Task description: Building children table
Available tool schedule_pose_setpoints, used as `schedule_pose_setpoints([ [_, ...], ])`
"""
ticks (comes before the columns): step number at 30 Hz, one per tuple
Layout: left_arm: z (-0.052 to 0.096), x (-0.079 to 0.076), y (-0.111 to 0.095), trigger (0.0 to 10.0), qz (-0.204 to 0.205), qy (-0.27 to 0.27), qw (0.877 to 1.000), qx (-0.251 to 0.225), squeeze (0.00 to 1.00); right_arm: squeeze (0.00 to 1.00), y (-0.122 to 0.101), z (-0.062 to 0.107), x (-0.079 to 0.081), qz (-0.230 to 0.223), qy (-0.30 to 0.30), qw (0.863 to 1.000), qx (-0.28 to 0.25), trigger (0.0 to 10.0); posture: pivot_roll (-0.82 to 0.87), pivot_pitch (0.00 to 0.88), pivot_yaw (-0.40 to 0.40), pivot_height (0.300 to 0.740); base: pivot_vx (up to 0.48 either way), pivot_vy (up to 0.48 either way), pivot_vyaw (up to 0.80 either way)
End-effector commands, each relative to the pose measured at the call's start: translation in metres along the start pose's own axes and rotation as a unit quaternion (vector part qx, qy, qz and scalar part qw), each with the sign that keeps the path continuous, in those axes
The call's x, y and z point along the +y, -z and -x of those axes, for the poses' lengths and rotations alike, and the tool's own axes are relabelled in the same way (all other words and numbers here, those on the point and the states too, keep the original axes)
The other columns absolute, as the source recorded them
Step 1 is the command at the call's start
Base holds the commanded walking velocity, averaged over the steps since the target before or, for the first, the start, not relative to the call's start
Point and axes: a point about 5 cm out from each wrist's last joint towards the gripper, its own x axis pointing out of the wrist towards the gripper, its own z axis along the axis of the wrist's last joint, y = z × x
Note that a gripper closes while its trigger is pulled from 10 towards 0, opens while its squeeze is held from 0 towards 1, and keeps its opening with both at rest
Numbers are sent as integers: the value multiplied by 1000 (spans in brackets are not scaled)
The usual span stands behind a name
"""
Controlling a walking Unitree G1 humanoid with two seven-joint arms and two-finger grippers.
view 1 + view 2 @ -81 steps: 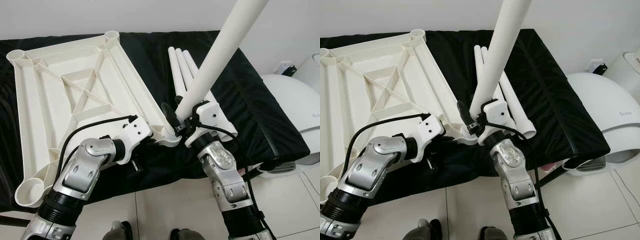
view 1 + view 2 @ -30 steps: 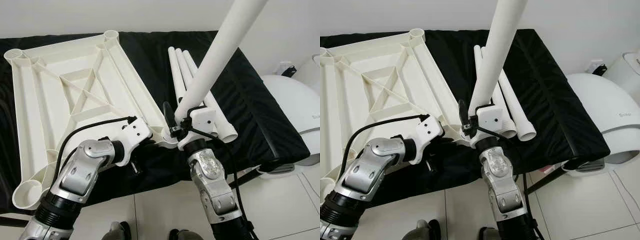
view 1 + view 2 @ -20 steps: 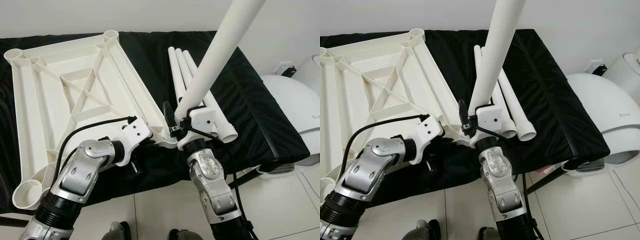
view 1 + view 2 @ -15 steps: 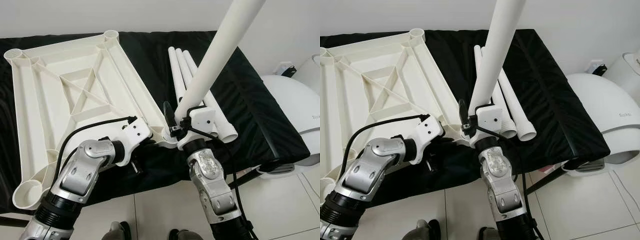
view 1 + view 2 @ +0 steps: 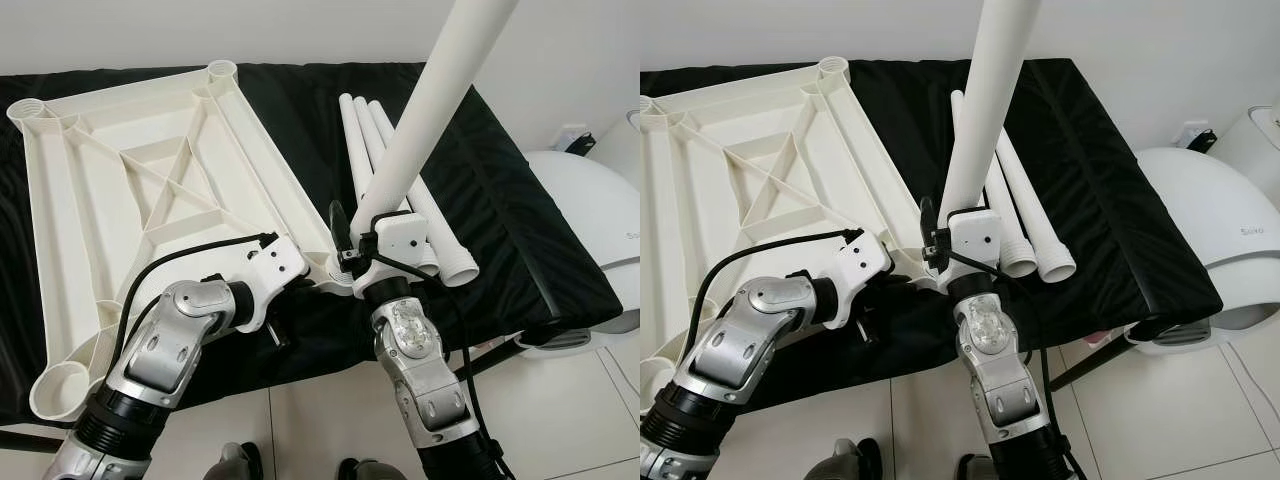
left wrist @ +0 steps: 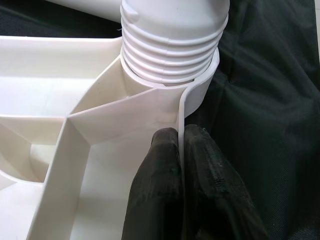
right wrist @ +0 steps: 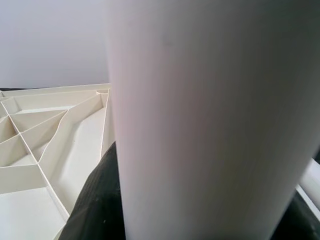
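Black cloth [image 5: 520, 230] covers a long raised surface standing on pale floor tiles [image 5: 570, 410] against a plain white wall [image 5: 200, 30]. On its left part lies the white plastic tabletop [image 5: 150, 200], upside down, its ribs and diagonal braces facing up and a round socket at each corner. On the right part of the cloth, three loose white legs [image 5: 415, 205] lie side by side, running from far to near with their threaded ends toward the near edge. At the far right stands a rounded white appliance [image 5: 590, 210].

The left gripper [image 6: 180, 160] is at the tabletop's near right corner, its black fingers [image 6: 155, 170] pinched narrowly on the thin outer wall of the tabletop, one finger on each side of it, just beside the corner socket [image 6: 205, 85].

A fourth leg [image 5: 425, 120] stands tilted in that socket, leaning up and toward the right, its top out of frame. The left wrist view shows its ribbed thread [image 6: 172, 55] sitting in the socket with several turns exposed above the rim. The right gripper [image 5: 350, 245] holds this leg low down, just above the socket, one black finger [image 5: 338, 222] visible against its left side; the right wrist view looks close along the leg's smooth white shaft.
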Motion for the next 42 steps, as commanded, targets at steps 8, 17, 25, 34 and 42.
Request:
schedule_pose_setpoints([
  [8,2,-5,10,10000,29,5,1000,5,0,0,28,11,-10,-2,73,994,76,10000,26,199,-29,740,0,0,0],
  [17,2,-5,9,10000,29,4,1000,5,0,1000,28,12,-10,-10,71,995,74,10000,26,199,-28,740,0,0,0],
  [25,2,-5,9,10000,30,4,1000,4,0,1000,25,11,-6,-19,53,996,63,10000,27,198,-29,740,0,0,0],
  [34,2,-5,9,10000,32,3,999,4,0,133,24,11,-5,-15,53,997,60,10000,28,196,-33,740,0,0,0],
  [42,2,-5,9,10000,33,1,999,4,0,0,8,6,-8,-42,36,998,18,10000,25,191,-33,740,0,0,0],
])
